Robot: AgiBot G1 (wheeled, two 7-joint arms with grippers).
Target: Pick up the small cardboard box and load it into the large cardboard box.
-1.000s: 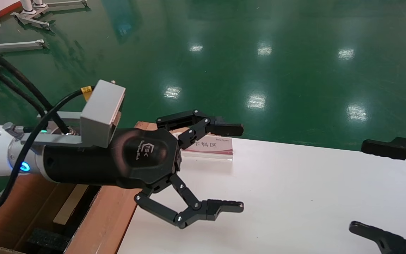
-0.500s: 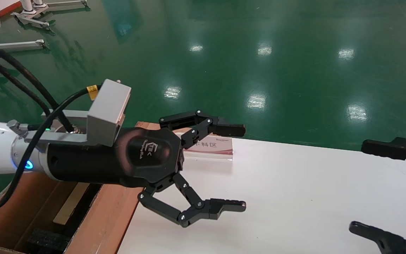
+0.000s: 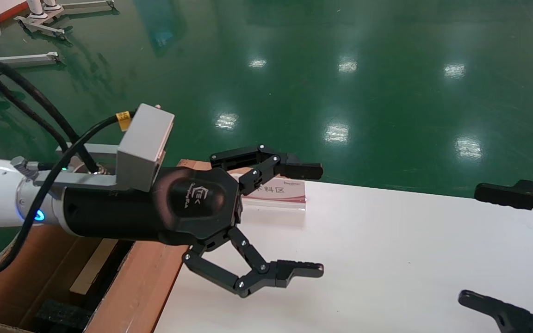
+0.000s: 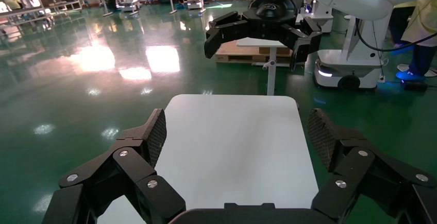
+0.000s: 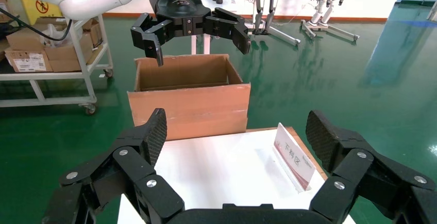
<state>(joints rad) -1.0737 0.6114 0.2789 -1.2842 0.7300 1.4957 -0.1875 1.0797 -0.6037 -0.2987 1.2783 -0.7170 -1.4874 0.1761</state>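
A glossy green floor [image 3: 340,69] spreads behind a white desk [image 3: 387,259], and the large cardboard box [image 3: 141,282] stands on the floor against the desk's left end, its flaps up. From the head view its inside shows a pale strip of cardboard [image 3: 93,267] leaning along the wall and a black foam block [image 3: 60,314] at the bottom; the small cardboard box cannot be made out anywhere, so its place cannot be told. The left gripper [image 3: 301,219] hangs just past the large cardboard box's desk-side wall, over the left end of the desk, with its arm reaching across the open carton. Its fingers [image 3: 294,269] are spread wide, with nothing between them and nothing touched. A tilted sign card [image 3: 278,193] with red borders stands on the desk near the box's far corner, just behind the gripper's upper finger. The right gripper [image 3: 493,247] sits well away from the box at the desk's right end, also spread wide and empty, above the desk.
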